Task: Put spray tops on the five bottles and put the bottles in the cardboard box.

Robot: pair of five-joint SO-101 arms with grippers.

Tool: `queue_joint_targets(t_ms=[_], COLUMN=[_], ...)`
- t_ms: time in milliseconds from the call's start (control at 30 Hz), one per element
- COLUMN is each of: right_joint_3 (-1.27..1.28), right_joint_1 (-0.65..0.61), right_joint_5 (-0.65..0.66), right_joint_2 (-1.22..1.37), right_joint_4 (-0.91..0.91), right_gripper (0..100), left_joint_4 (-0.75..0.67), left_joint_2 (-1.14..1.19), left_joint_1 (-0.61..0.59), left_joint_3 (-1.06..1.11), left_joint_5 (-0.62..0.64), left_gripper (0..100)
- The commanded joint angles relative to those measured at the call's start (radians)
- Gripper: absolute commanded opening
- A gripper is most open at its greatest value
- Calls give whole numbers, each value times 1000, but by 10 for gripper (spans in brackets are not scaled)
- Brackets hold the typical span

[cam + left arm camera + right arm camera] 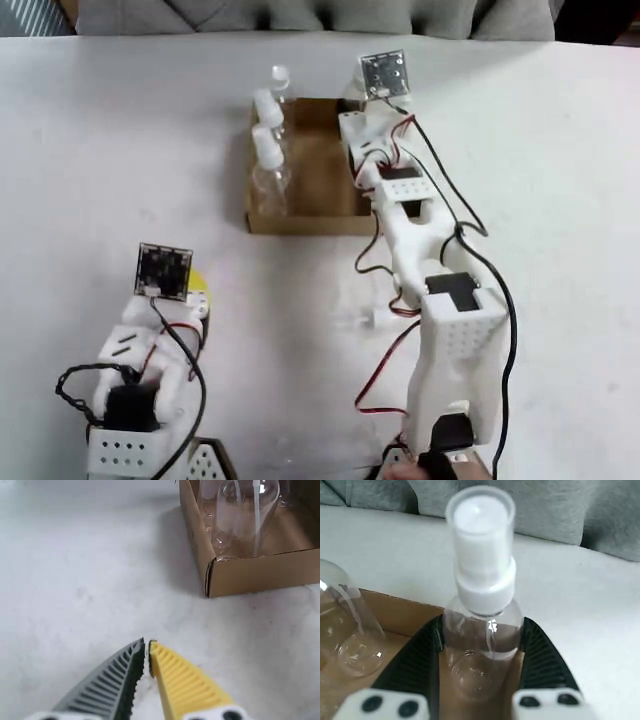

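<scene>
held bottle (481, 655): clear, upright, above the rim at the far corner of the cardboard box (310, 222), on the right arm's side
spray top (482, 580): white, seated on the held bottle's neck, looks fully on
right gripper (482, 627): black fingers clamped on the bottle's shoulder, one each side
stored bottles (270, 165): standing in the box along the wall opposite the right arm, tops on. At least two; exact count can't be read
left gripper (146, 652): grey and yellow fingers closed tip to tip on nothing, low over the table (120, 150), well apart from the box's near corner
loose white piece (378, 317): on the table, near side of the box beside the right arm. Could be a spray top, can't tell
progress: I'd say late. This bottle is capped but not yet in the box; whether any remain after it is unclear
edges: far wall sits just under the bottle, so it must come inward before release
room: bare box floor between the stored bottles and the right arm's wall, likely enough for one more
</scene>
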Motion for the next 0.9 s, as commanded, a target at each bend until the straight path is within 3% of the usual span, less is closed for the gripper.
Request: queue_joint_targets(t_ms=[0, 467, 700, 867], right_joint_3=[-26, -20, -20, -20], right_joint_1=[7, 10, 5, 4], right_joint_5=[6, 8, 6, 6], right_joint_2=[-2, 5, 7, 7], right_joint_4=[33, 35, 94, 97], right_gripper=[22, 29, 191, 235], left_joint_4=[-3, -3, -5, -5], left_joint_2=[5, 5, 5, 5], left_joint_1=[-4, -4, -4, -4], left_joint_3=[-2, -2, -2, -2], left_joint_5=[-8, -8, -8, -8], left_gripper=[24, 24, 24, 24])
